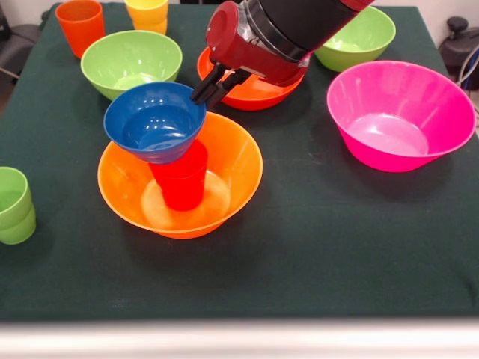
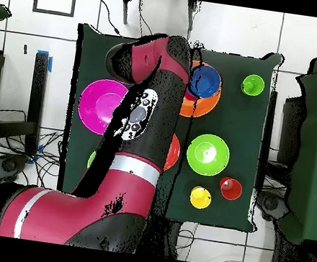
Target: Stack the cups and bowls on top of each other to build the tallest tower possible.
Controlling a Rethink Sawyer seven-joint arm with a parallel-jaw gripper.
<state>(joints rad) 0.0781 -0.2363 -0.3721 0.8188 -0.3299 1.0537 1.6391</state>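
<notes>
Gripper: black fingers close together, pinching right rim of small glossy blue plastic bowl. Bowl sits tilted on upright red plastic tumbler, which stands inside large glossy orange plastic bowl.

Risk: blue bowl is off-centre and leaning; if released as is it prob slides off the cup, or a drag on the rim tips the cup over.

Front view shows grip + tilt. Overhead hides cup and gripper under the arm, but shows stack near table edge, w/ light green cup just beside.
</notes>
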